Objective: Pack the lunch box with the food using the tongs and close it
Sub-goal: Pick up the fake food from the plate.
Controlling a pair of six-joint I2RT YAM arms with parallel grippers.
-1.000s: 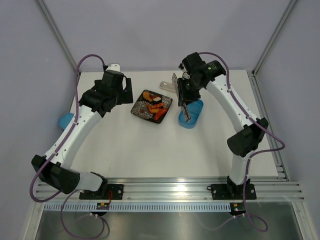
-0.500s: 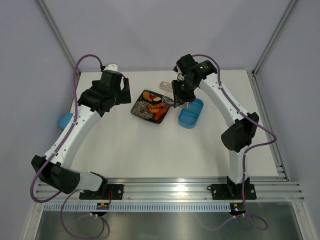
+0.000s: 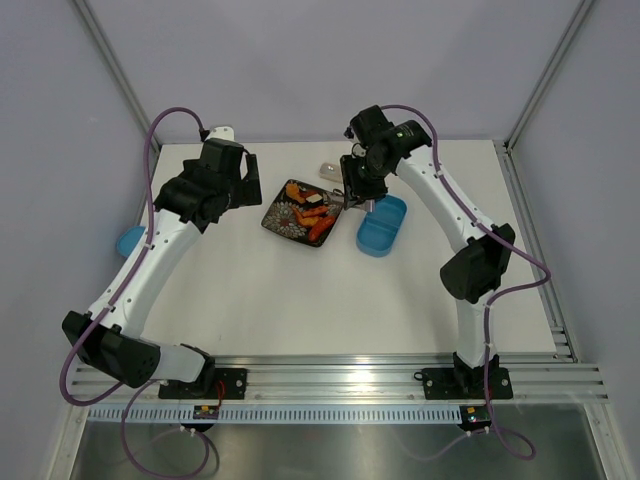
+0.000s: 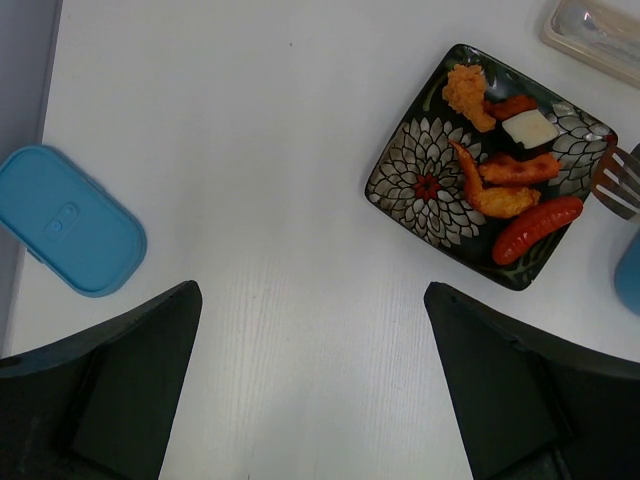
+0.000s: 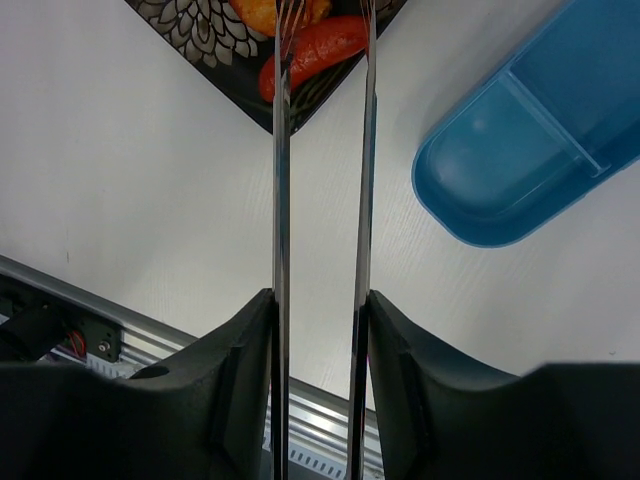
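The open light-blue lunch box lies right of the black patterned plate. Orange and red food with one pale block lies on that plate. My right gripper is shut on the silver tongs, pressing both arms from outside. The tongs' arms stand apart, with their forked tips over the plate's back right corner. One tong tip shows in the left wrist view. My left gripper hangs open over bare table left of the plate.
The blue lid lies at the table's left edge. A long translucent case lies behind the plate. An aluminium rail runs along the near edge.
My right arm has swung left, carrying the tongs from over the lunch box to over the plate. The tongs' arms have spread wider. The left arm has stayed put.
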